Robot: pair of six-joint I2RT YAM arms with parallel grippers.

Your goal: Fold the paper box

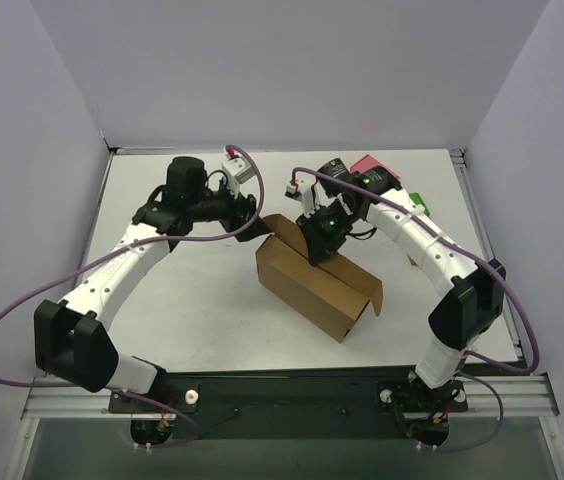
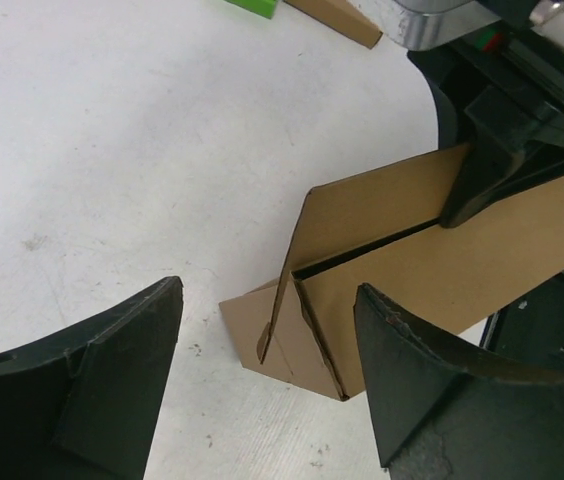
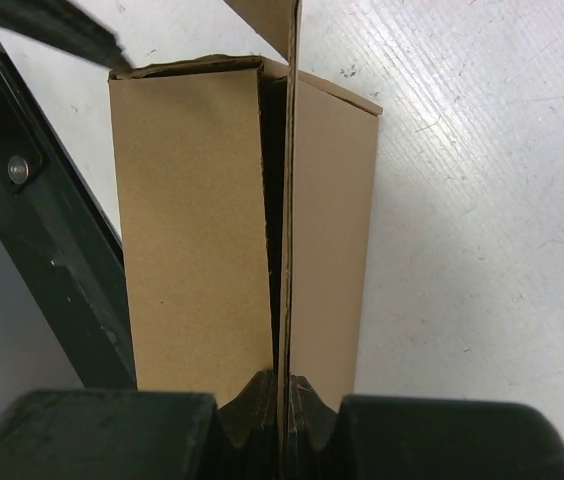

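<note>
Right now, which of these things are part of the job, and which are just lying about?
Part of the job:
box
right gripper, shut on the box's upright flap
left gripper, open near the box's end

Lying about:
pink block
green block
brown block

We see a white table (image 1: 192, 300), its surface faintly scuffed and speckled. The paper box (image 1: 312, 285) lies on it near the middle, directly under the right hand (image 1: 317, 243) and just ahead of the left hand (image 1: 255, 228). Its long brown body sits aslant, with a flap hanging open at the end farthest from the left hand and a flap sticking up at the end nearest it. Beyond the right hand, towards the far corner, a pink block (image 1: 369, 164) lies partly hidden. A green block (image 1: 418, 203) lies off to that hand's right. From the left wrist, a small brown block (image 2: 337, 18) shows close beside the green one, well past the box.
</note>
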